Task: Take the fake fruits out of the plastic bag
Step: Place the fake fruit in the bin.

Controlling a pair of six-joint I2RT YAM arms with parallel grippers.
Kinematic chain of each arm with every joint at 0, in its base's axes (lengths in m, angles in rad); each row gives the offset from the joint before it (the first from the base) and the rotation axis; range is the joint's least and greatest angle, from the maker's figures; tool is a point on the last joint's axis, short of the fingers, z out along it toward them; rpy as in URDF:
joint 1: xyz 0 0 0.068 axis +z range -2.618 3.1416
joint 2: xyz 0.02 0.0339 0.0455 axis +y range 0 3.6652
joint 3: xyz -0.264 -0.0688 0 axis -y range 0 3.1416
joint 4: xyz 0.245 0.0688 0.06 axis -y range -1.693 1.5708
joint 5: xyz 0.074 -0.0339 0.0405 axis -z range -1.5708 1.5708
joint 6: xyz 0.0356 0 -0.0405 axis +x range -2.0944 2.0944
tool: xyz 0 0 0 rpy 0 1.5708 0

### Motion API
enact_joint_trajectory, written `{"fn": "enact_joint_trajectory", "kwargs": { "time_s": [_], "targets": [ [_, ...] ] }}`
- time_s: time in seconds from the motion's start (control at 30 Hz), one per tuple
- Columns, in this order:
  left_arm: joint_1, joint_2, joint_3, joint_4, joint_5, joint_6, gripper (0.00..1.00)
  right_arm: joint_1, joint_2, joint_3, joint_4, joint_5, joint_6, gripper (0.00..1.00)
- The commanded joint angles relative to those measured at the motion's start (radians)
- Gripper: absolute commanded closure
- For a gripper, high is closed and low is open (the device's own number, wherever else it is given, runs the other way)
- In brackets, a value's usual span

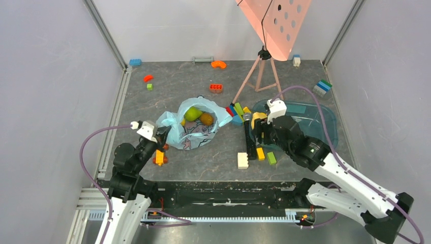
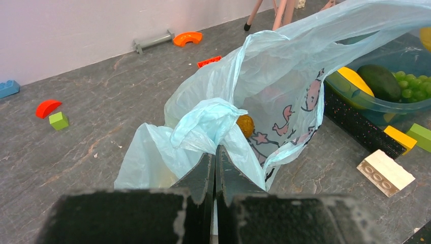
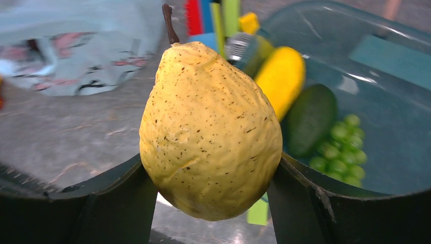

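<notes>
The light blue plastic bag (image 1: 195,133) lies open mid-table with a green fruit (image 1: 192,113) and a small orange fruit (image 1: 206,118) inside. My left gripper (image 1: 163,133) is shut on the bag's near edge; in the left wrist view the jaws (image 2: 216,150) pinch bunched bag film (image 2: 203,124), and the orange fruit (image 2: 245,125) shows behind it. My right gripper (image 1: 258,123) is shut on a yellow speckled pear (image 3: 211,129) with a brown stem, held off the table beside the left edge of the teal tub (image 1: 325,122).
The teal tub (image 3: 396,96) holds a yellow fruit (image 3: 279,79), a dark green avocado (image 3: 310,119) and green grapes (image 3: 343,147). A black bar (image 1: 249,140), a white brick (image 1: 243,160) and coloured bricks lie between bag and tub. A pink perforated panel on a tripod (image 1: 274,25) stands behind.
</notes>
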Motion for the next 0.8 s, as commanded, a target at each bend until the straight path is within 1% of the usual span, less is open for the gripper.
{"fn": "enact_joint_trajectory", "kwargs": {
  "time_s": [0.0,0.2,0.3,0.4,0.47,0.77],
  "targets": [
    [-0.001,-0.007,0.0,0.029,-0.008,-0.027,0.98,-0.138,0.033,-0.04,0.021,0.05,-0.018,0.42],
    [-0.002,-0.013,-0.006,0.029,-0.004,-0.026,0.98,-0.441,0.09,-0.166,0.171,-0.061,-0.037,0.42],
    [-0.005,-0.023,-0.011,0.029,-0.011,-0.022,0.98,-0.548,0.13,-0.218,0.247,-0.102,-0.036,0.42],
    [-0.008,-0.031,-0.014,0.03,-0.018,-0.021,0.98,-0.6,0.176,-0.233,0.292,-0.062,-0.036,0.4],
    [-0.011,-0.035,-0.015,0.031,-0.021,-0.021,0.98,-0.634,0.202,-0.238,0.313,-0.062,-0.032,0.38],
    [-0.021,-0.058,-0.025,0.032,-0.044,-0.016,0.98,-0.691,0.255,-0.258,0.351,-0.074,-0.033,0.26]
  ]
}}
